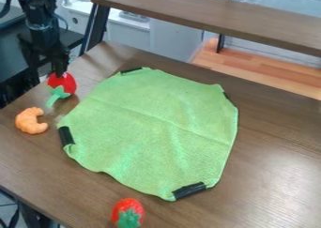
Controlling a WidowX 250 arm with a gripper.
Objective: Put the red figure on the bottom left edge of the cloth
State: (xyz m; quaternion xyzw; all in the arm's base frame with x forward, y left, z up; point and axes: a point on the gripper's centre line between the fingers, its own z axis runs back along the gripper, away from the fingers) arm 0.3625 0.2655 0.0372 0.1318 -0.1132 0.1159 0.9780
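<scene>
At the upper left, the gripper (60, 70) hangs down from the black arm, its lower end right at the top of a red figure (67, 82) with a green leafy part and stem that points down and left. Whether it grasps this figure cannot be made out. A second red figure (127, 206), strawberry-like with a green top, lies near the bottom edge of the view, below the cloth. The green cloth (150, 128) is spread over the middle of the brown table, with black strips at several of its edges.
An orange croissant-shaped toy (31, 120) lies at the left, below the first red figure and left of the cloth. A raised brown shelf (207, 16) on dark legs runs along the table's far side. The brown table (276, 175) extends right of the cloth.
</scene>
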